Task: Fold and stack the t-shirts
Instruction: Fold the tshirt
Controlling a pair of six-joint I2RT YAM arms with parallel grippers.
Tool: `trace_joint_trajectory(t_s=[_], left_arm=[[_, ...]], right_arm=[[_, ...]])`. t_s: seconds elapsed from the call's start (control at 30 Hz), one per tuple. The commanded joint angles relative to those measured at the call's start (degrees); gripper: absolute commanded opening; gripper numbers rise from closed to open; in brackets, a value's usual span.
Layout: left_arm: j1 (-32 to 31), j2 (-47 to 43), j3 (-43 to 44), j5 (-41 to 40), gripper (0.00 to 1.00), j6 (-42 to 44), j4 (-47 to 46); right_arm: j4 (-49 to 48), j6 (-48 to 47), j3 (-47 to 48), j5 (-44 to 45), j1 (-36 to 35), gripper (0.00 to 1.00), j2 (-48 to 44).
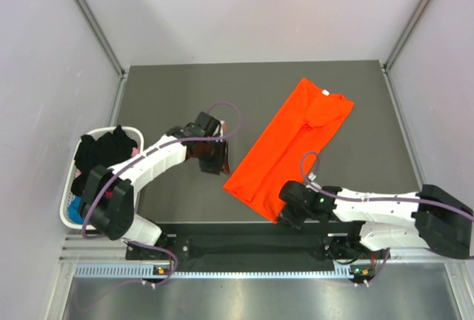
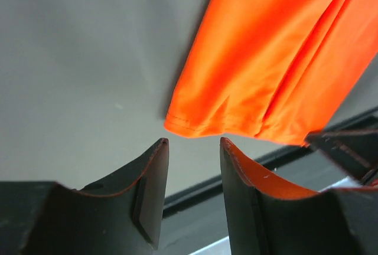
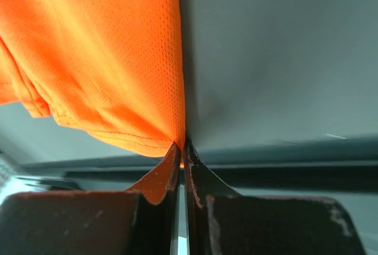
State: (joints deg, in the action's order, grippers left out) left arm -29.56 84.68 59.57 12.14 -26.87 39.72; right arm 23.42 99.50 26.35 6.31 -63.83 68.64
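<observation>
The right gripper [image 3: 183,149] pinched the near hem corner of the bright orange short-sleeved cloth t-shirt [image 1: 296,142], centre-right on the dark grey tabletop [image 1: 170,90]. The left gripper [image 2: 192,143], jaws parted and empty, faced the hem's left corner.

From high overhead, straight down on the flat dark grey table [image 1: 185,90]; from each wrist, low and close along it — all sharing the near hem of the bright orange cloth t-shirt [image 1: 289,150].

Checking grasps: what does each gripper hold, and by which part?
The right gripper, jaws shut, pinches the orange t-shirt by a hem corner; the left gripper holds nothing.
</observation>
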Motion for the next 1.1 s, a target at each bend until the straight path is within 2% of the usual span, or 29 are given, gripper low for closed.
trace_joint_trajectory(t_s=[0.0, 0.07, 0.23, 0.37, 0.47, 0.5, 0.57, 0.6, 0.63, 0.67, 0.7, 0.73, 0.8, 0.83, 0.93, 1.07], left_arm=[[-2.9, -2.9, -4.3, 1.9, 0.46, -5.2, -6.8], [-4.4, -3.3, -6.2, 0.6, 0.46, -5.8, -9.0], [-6.2, -4.2, -8.8, 0.9, 0.46, -5.6, -12.0], [-7.7, -5.7, -12.5, 4.8, 0.47, -5.3, -16.8], [-8.5, -7.1, -16.4, 7.6, 0.48, -6.6, -20.8], [-8.8, -7.4, -17.1, 7.2, 0.49, -7.2, -22.1], [-9.5, -7.3, -18.5, 6.7, 0.49, -7.4, -22.9], [-9.6, -7.0, -18.9, 6.1, 0.50, -7.1, -23.3], [-9.8, -6.1, -19.0, 6.0, 0.50, -7.1, -23.3], [-10.2, -5.6, -19.0, 5.6, 0.50, -6.8, -23.3], [-10.7, -5.1, -19.0, 5.1, 0.49, -6.8, -23.2], [-11.1, -4.3, -18.9, 4.0, 0.50, -6.7, -23.9], [-12.5, -3.5, -19.0, 3.0, 0.50, -6.7, -24.8], [-13.0, -3.0, -18.5, 2.3, 0.50, -6.8, -24.9], [-14.6, -2.4, -18.2, -0.7, 0.49, -7.0, -24.0], [-15.9, -3.5, -18.9, -4.2, 0.49, -7.1, -23.7]], right_arm=[[14.0, -4.8, -2.7, -0.3, -1.2, 0.02, -3.8], [18.1, -5.7, -3.1, 0.1, -1.1, 0.03, -7.0], [23.6, -6.3, -3.3, 1.1, -1.1, 0.16, -14.7], [28.9, -7.4, 0.7, 4.8, -1.1, 0.25, -18.6], [30.7, -9.1, 6.2, 9.8, -0.3, 0.35, -20.2], [30.5, -10.3, 7.7, 12.3, 0.4, 0.42, -20.4], [29.9, -16.7, 12.4, 14.0, 5.5, 0.46, -19.8], [28.9, -21.0, 14.1, 13.4, 12.9, 0.46, -19.3], [27.6, -30.2, 17.5, 12.3, 17.2, 0.46, -17.2], [25.0, -34.7, 19.2, 11.0, 21.6, 0.46, -15.8], [24.0, -38.6, 21.3, 9.2, 29.5, 0.46, -14.2], [23.2, -45.4, 26.2, 8.9, 32.6, 0.45, -9.6], [21.2, -51.0, 32.2, 10.0, 38.7, 0.45, -3.8], [20.7, -54.9, 38.2, 11.1, 39.8, 0.45, 2.5], [19.1, -58.5, 49.4, 13.7, 42.1, 0.43, 14.9], [17.6, -59.5, 62.9, 16.6, 43.0, 0.41, 29.2]])
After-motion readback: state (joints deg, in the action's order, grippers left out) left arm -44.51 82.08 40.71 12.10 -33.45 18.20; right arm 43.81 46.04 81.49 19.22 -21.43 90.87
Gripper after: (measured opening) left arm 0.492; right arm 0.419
